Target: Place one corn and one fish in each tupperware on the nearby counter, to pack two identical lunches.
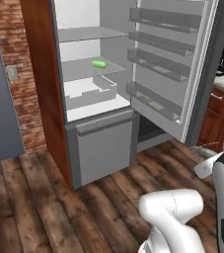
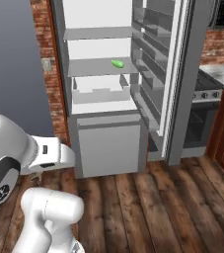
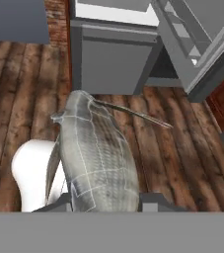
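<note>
Fig.: One fish [image 3: 96, 158] pinched in the gripper [image 3: 106, 200]; one green corn [image 1: 99, 63] on a shelf of the open fridge [image 1: 91, 148].

Count: 1 fish, 1 green cob, 1 fridge w/ door [image 1: 175, 64] swung wide. Hand view: the grey fish rises straight up from betw. the two dark finger tips, which press against its lower body on either side; a thin spine sticks out from it toward the right, w/ the wooden floor [image 3: 15, 84] behind it. Both base views: the cob lies alone on the fridge's second shelf from the top, near the shelf's right end, well apart from the fish and the gripper. A marbled counter [image 2: 222, 74] edge shows at far right.
</note>
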